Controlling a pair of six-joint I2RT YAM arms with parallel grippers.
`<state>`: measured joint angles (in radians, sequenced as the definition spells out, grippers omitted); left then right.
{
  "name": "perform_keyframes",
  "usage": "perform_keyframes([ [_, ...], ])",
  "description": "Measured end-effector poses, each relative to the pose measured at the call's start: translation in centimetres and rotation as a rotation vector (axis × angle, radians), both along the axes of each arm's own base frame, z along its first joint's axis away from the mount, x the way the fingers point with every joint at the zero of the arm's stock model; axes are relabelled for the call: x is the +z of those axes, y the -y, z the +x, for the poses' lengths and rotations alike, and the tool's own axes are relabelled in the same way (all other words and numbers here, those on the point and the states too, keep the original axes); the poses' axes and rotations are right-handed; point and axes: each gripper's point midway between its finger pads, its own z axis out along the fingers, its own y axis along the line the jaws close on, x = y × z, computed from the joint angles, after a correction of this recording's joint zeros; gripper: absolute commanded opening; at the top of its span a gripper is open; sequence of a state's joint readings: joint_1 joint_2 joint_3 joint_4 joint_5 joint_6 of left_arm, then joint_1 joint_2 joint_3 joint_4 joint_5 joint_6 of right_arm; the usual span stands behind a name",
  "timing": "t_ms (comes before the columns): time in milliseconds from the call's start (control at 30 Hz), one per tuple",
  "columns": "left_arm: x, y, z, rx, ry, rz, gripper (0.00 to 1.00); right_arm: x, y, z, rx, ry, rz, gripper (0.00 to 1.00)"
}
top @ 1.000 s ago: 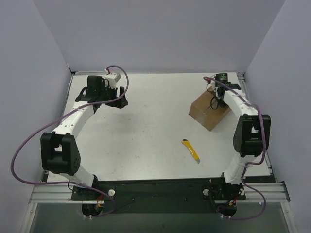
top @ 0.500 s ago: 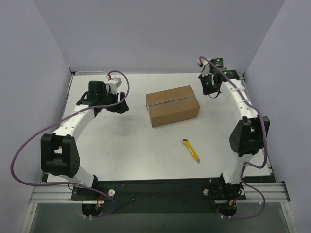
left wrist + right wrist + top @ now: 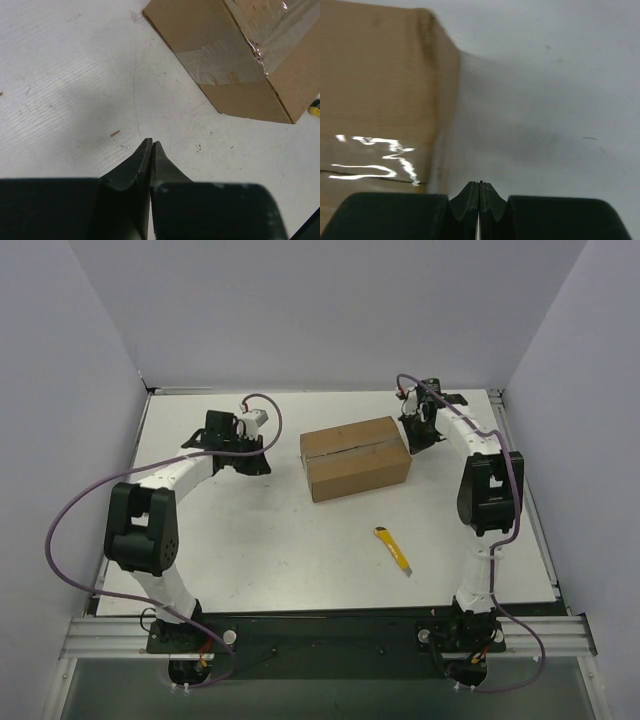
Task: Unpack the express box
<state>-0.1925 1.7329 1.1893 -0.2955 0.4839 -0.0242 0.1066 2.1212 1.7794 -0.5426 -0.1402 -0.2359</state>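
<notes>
Both arms have swung inward since half a second ago, while the box has kept its place. The left gripper point(image 3: 258, 462) has its two dark, tapering fingers pressed together with nothing between them, tips hanging over scuffed white table point(image 3: 280, 540). The right gripper point(image 3: 412, 440) is likewise pinched closed and empty, its black fingers meeting in a thin seam in the right wrist view. The express box point(image 3: 355, 458) lies between the two, a plain brown corrugated carton with sharp corners. Its flaps are down under a glossy clear tape point(image 3: 260, 25) that wrinkles and catches the light. A strip of bare table separates the box's left end from the left gripper. The right gripper sits just beside the box's right end, near its far corner; whether it touches cannot be told. The box lies in the far half of the table, slightly turned, with open surface on its near and left sides. A yellow utility knife point(image 3: 393, 549) lies apart, nearer and to the right. Pale walls close off the far and side edges.
</notes>
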Motion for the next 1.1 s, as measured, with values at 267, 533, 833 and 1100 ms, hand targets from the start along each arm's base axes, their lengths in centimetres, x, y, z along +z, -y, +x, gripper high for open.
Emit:
perform_keyframes([
  [267, -1.2, 3.5, 4.0, -0.065, 0.024, 0.008, 0.1, -1.0, -6.6, -5.9, 0.187, -0.066, 0.021, 0.02],
  [533, -0.7, 4.4, 9.8, -0.092, 0.128, 0.044, 0.16, 0.8, -9.2, -13.9, 0.311, -0.095, 0.049, 0.08],
  [833, 0.6, 5.1, 13.4, -0.085, 0.198, 0.043, 0.49, 1.4, -12.9, -15.9, 0.439, -0.091, 0.064, 0.11],
  [1100, 3.5, -0.5, 16.7, 0.083, 0.255, 0.073, 0.69, 2.3, -18.5, -15.5, 0.581, -0.059, 0.081, 0.13],
])
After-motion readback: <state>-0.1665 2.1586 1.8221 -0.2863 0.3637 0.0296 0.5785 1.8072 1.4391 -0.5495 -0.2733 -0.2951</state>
